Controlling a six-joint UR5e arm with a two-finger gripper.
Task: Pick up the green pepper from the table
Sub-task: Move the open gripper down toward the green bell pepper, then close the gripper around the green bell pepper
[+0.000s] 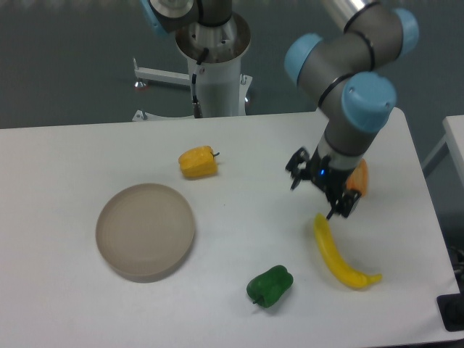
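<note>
Gripper (320, 194): black two-finger unit on the grey and blue arm, pointed down at the table, fingers spread apart with nothing between them.
Gripper position: over the right half of the table, above and just left of the upper end of the long yellow banana-shaped item; clear of every object as far as the view shows.
Orange item (359, 177): partly hidden behind the wrist on the right side; its kind cannot be told.
Long yellow banana-shaped item (337, 254): lies flat below the gripper, running down and to the right, with a curled tip at the lower right.
Green pepper (270, 286): rests on the table near the front edge, below and left of the gripper and well apart from it; glossy dark green, lumpy, on its side. It sits left of the banana-shaped item, not touching it.
Yellow pepper (198, 162): lies on the table left of the gripper, toward the rear, stem pointing right.
Round beige plate (145, 230): on the left half of the table, below the yellow pepper, nothing in it.
Table (65, 159): white tabletop bearing all listed items.
Robot base (214, 54): white pedestal behind the rear edge of the table.
</note>
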